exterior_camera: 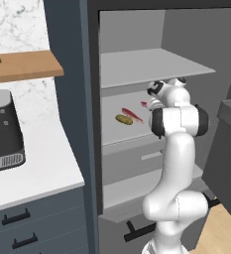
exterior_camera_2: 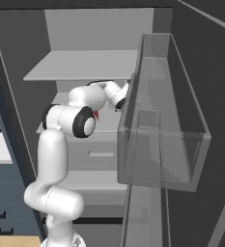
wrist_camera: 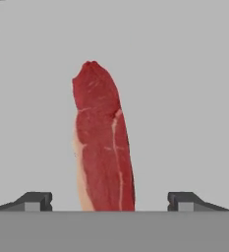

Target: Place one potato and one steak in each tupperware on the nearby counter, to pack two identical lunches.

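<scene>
red steak [wrist_camera: 103,142] with pale pink streaks, yellow-brown potato [exterior_camera: 123,119]

The hand [wrist_camera: 109,202] hangs over a steak [wrist_camera: 102,142] on the fridge's middle shelf [exterior_camera: 137,131], its tips spread well clear on both sides with bare shelf around. The upper shelf [exterior_camera: 151,67] caps the room overhead. On the right, the open door's clear bin [exterior_camera_2: 164,120] crowds close beside the arm.
</scene>
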